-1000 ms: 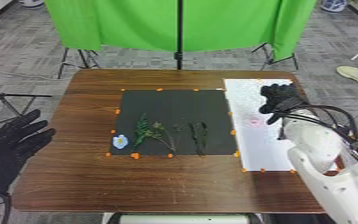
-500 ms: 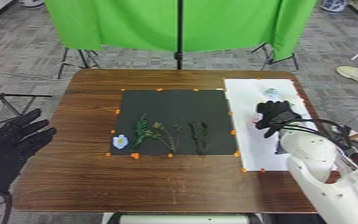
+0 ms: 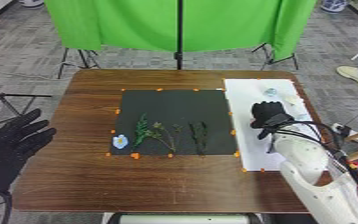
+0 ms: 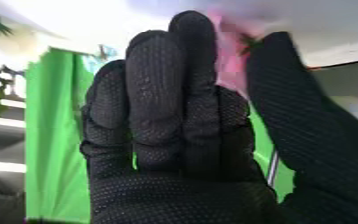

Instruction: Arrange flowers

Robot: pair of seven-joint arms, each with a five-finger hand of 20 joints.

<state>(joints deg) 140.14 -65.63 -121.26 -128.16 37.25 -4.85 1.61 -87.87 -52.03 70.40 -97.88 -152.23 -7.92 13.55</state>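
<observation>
- Okay, your right robot hand (image 3: 269, 112) is over the white sheet (image 3: 252, 156), fingers bent and thumb held off them, with no curl round anything
- The pink flower (image 4: 231, 60) shows in the wrist view at the gap between thumb and fingers; you can't tell if they touch it
- Treat it as very light, soft and easily creased, so take it near its base or edge with the least pinch that holds
- On the black sheet (image 3: 171, 105) lie the blue flower (image 3: 119, 141), green sprig (image 3: 142, 131), thin stem (image 3: 165, 137) and dark sprigs (image 3: 198, 136); pinch the long ones mid-stem, as leafy tips would likely bend and thin stems might snap
- Your left robot hand (image 3: 11, 150) rests spread out beside the worktop (image 3: 158, 185), holding nothing
</observation>
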